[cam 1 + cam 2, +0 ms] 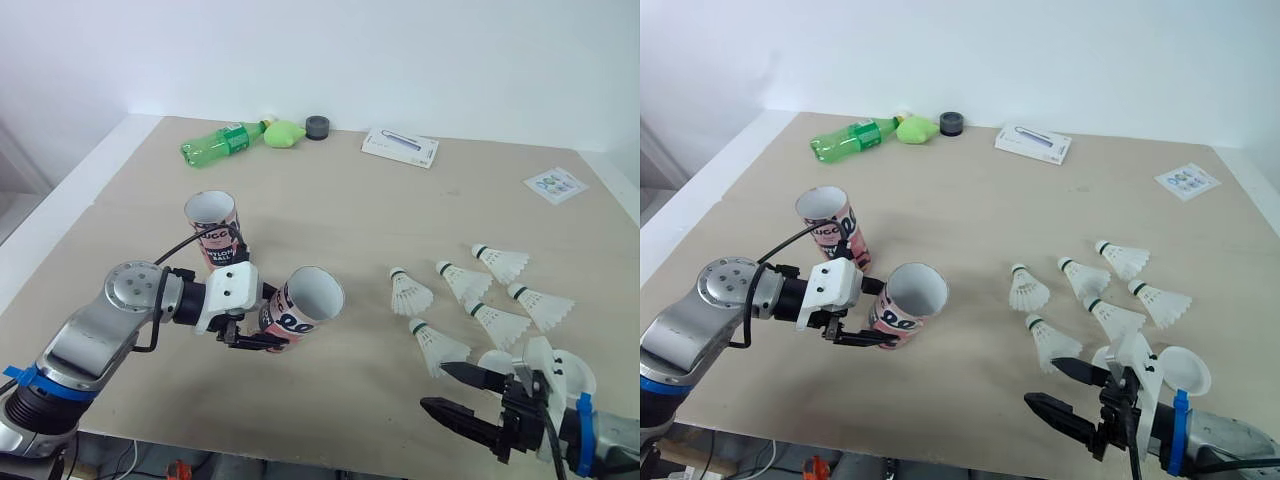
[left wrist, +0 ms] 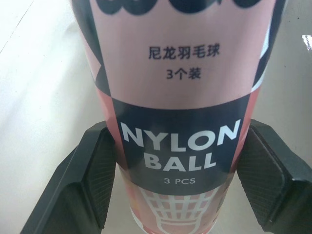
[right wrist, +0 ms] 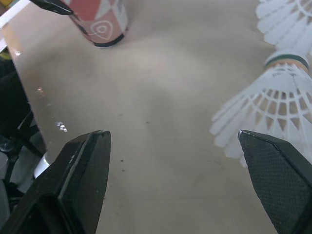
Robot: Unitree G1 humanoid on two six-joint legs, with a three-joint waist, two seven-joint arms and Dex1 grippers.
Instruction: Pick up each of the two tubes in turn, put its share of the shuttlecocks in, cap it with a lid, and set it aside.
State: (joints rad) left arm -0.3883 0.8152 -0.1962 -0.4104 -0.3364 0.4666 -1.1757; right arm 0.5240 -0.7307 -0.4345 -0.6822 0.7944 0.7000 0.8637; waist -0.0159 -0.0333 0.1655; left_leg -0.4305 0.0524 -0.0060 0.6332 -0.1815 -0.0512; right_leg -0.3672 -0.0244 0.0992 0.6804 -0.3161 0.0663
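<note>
Beige tabletop (image 1: 330, 200) against a white wall.

- Left gripper (image 1: 255, 338): fingers clamped on either side of the pink-and-black cardboard tube (image 1: 300, 305), low on its body. The tube is tipped over, its open mouth turned toward the robot's right.
- Second pink-and-black tube (image 1: 215, 228): upright just behind the held one, apart from it, and empty as far as its mouth shows.
- Six white nylon shuttlecocks (image 1: 463, 281): loose on the right half of the table.
- Right gripper (image 1: 465, 398): fingers spread wide and holding nothing, low at the near edge, just short of the nearest shuttlecock (image 1: 437, 345).
- White round lid (image 1: 1188, 368): by the right wrist, partly hidden.

Step in hand, as judged: loading the first tube, with nothing inside yet.

- The label reads 3 PCS, so three per tube.
- Take the nearest shuttlecock first and pinch the skirt lightly near the cork, since the feathering likely deforms.
- Enter cork-first, square to the mouth.
- Keep the tube tilted and steady, because the rim is a tight target.
</note>
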